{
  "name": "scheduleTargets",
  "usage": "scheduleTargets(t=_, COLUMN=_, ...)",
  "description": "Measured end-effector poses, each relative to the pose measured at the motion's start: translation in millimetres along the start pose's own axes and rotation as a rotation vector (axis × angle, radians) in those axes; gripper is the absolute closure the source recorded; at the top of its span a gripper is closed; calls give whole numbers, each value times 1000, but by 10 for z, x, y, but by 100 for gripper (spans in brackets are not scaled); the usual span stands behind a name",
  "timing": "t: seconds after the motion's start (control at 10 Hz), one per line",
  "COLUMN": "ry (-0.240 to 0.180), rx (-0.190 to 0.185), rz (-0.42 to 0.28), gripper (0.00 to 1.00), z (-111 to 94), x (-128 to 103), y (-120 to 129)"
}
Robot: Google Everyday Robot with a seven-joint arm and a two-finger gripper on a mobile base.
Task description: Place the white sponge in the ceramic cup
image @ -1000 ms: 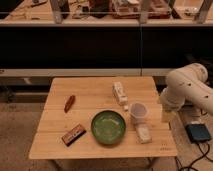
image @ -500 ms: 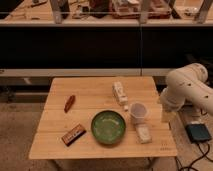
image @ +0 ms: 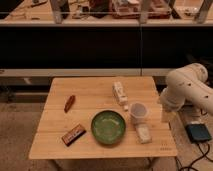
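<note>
Far left of the tabletop (image: 90, 92), a reddish-brown item (image: 69, 103), and below it a dark snack bar (image: 73, 134) near the front edge. Moving on to centre frame, there's the wide green bowl (image: 108, 127), with a long white segmented box (image: 119, 93) above it. Now the ceramic cup (image: 138, 112), upright, mouth open, just right of the bowl. Right below it, lower right of the tabletop, lies the white sponge (image: 143, 133), flat, right by the cup and close to the front edge.

I'd judge the sponge light, soft and squashy, not slippery: pinch it across its short sides and expect it to give. The cup looks glossy and easy to tip. There's not much room, with the bowl tight on the left and the table edge on the right.

At the right edge, the gripper (image: 166, 115) hangs beside the cup, above the table's rim; whether it is spread or closed I cannot tell.
</note>
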Motion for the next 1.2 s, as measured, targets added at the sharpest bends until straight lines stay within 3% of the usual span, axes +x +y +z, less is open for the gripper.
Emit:
scheduleTargets(t=0.7, ry=-1, rx=0, rz=1, gripper=35, z=-2, x=0, y=-1)
scheduleTargets(t=0.9, ry=-52, rx=-20, rz=16, gripper=35, z=57, x=-54, y=57)
scheduleTargets(t=1.2, ry=-196, rx=-54, rz=99, gripper=35, z=291, x=2, y=219)
